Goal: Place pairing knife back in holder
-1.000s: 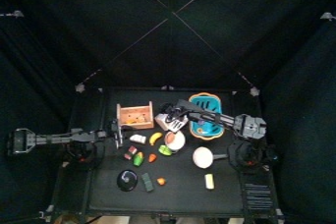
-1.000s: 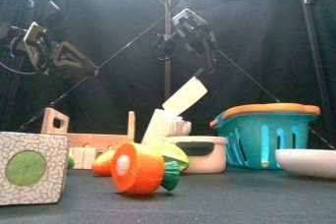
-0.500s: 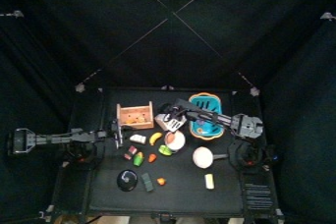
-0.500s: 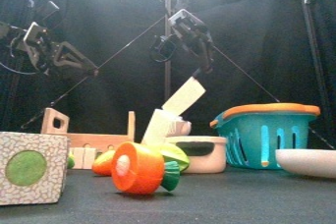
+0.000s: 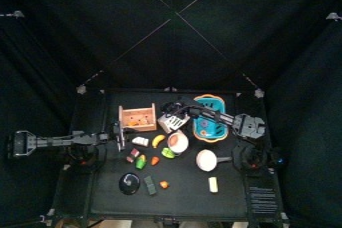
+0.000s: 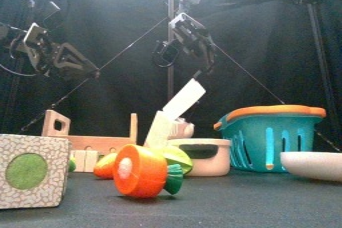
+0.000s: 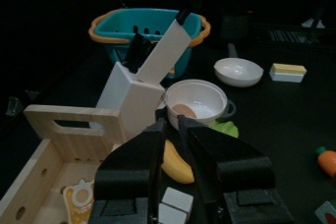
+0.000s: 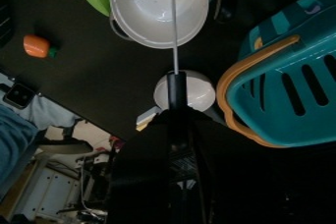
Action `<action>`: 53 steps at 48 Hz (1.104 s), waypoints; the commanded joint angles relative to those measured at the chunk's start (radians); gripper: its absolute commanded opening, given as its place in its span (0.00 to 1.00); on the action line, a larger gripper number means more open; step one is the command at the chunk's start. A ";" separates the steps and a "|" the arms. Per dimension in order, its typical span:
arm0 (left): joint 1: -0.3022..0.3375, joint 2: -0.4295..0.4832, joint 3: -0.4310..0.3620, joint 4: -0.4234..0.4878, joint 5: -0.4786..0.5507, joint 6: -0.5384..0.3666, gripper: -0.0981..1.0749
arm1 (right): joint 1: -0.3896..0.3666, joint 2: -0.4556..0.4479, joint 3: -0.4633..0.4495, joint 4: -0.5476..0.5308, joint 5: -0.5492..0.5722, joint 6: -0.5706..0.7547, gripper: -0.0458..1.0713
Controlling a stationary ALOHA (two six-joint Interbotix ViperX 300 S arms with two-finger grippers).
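- A patterned cube [image 6: 34, 170] and an orange toy [image 6: 139, 170] crowded the black surface [image 6: 241, 204] in front.
- Behind them the wooden holder [image 5: 138, 119] stood beside the blue basket [image 6: 274, 135].
- Raised right jaws [image 6: 183, 36] gripped the knife [image 8: 175, 27], edge-on and thin.
- Left jaws [image 7: 175, 174]: open.
- Black curtains [image 5: 80, 22] enclosed everything.

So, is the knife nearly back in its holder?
Nearly. Done: the right gripper has the knife lifted. In hand: its blade slants down toward the holder. Left: seating it fully and letting go. The left arm rests aside.
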 commanded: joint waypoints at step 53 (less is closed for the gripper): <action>-0.002 0.003 -0.009 0.000 -0.005 0.002 0.62 | -0.046 0.058 -0.126 0.064 0.034 0.015 0.43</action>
